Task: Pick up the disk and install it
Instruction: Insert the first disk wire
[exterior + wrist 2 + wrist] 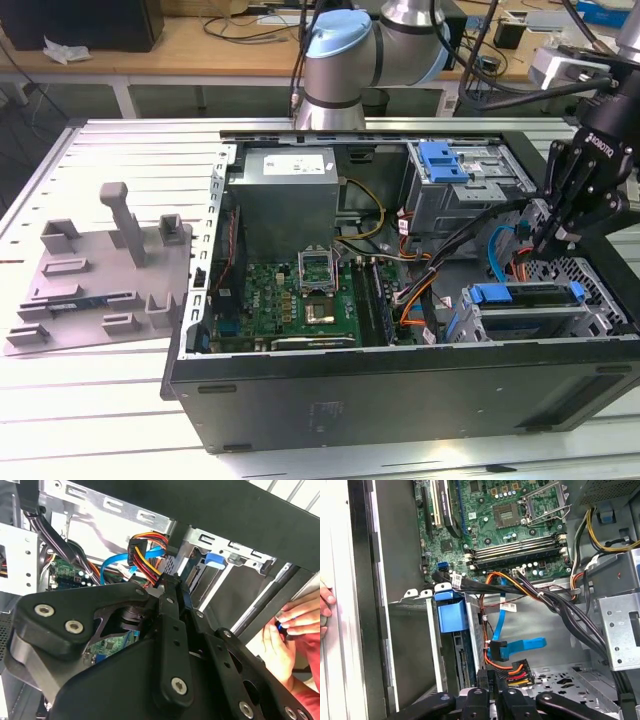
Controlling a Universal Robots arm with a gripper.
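One black metal computer case (pixel 400 395), one grey moulded plastic tray (pixel 100 285) at its nine o'clock, one green motherboard (pixel 290 292) and one grey power-supply box (pixel 285 195) inside.

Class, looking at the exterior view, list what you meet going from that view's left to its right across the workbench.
From the left: grey moulded tray with upright post → motherboard inside the open computer case → metal drive cage with blue tab → gripper.
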